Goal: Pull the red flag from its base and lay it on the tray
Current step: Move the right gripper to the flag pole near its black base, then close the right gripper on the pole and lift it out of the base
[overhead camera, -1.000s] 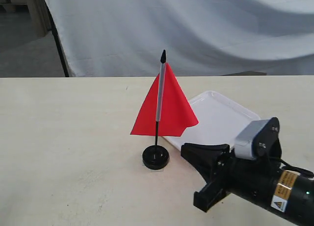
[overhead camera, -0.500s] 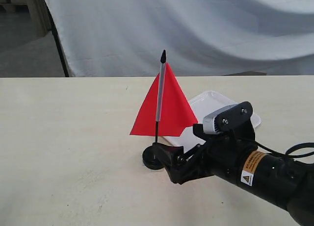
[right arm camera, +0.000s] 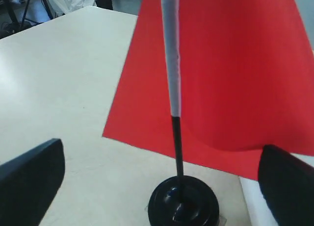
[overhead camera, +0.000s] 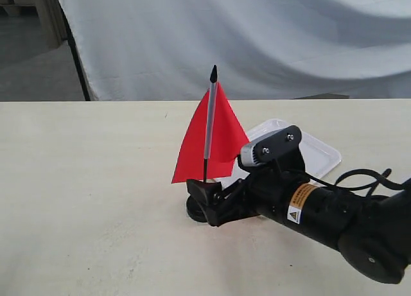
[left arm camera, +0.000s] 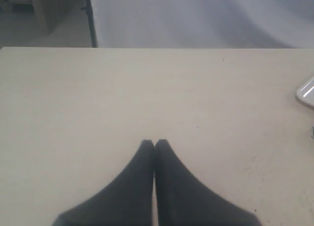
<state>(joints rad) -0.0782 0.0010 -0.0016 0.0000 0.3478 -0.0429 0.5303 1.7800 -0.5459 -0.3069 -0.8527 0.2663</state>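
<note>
The red flag [overhead camera: 212,142] stands upright in its round black base [overhead camera: 193,209] on the table; its stick [right arm camera: 177,145] and grey-white sleeve [right arm camera: 171,64] show close up in the right wrist view, above the base [right arm camera: 184,204]. My right gripper [overhead camera: 204,200] is open, low at the base, with one finger [right arm camera: 34,179] on each side of the stick, not touching it. The white tray [overhead camera: 318,153] lies behind the right arm, partly hidden. In the left wrist view, my left gripper [left arm camera: 155,143] is shut and empty over bare table. It does not show in the exterior view.
A white cloth backdrop [overhead camera: 257,39] hangs behind the table's far edge. The right arm's body and cable [overhead camera: 359,177] cover the table's right front. A corner of the tray [left arm camera: 306,91] shows at the edge of the left wrist view.
My right arm has moved left and forward from the table's right front, bringing its open fingers up around the base. The flag cloth has shifted slightly.
</note>
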